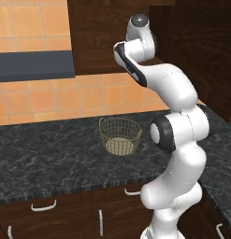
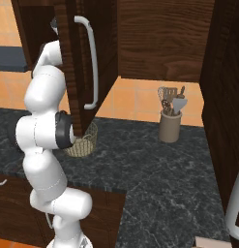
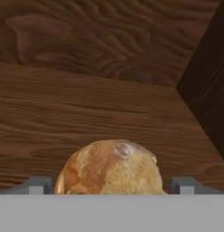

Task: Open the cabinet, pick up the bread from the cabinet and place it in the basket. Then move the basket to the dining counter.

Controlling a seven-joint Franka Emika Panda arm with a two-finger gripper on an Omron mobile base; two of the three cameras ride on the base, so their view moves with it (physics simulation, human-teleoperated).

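The cabinet (image 2: 75, 58) is open, its door swung out edge-on with the long silver handle (image 2: 93, 63) facing the room. My arm reaches up into the cabinet (image 1: 103, 37). On its wooden shelf lies the bread (image 3: 109, 167), a round golden-brown roll. My gripper (image 3: 111, 186) is open, one fingertip (image 3: 36, 186) on each side of the bread and the roll between them, not squeezed. The basket (image 1: 120, 135) stands empty on the black counter below, partly hidden behind the door and my arm in the right base view (image 2: 87, 143). The dining counter is out of view.
A utensil holder (image 2: 170, 125) with spatulas stands on the black granite counter (image 2: 155, 164) to the right. A grey range hood (image 1: 32, 65) hangs at the left. Drawers with curved handles (image 1: 43, 206) run below. Tall dark cabinetry (image 2: 227, 97) closes the right side.
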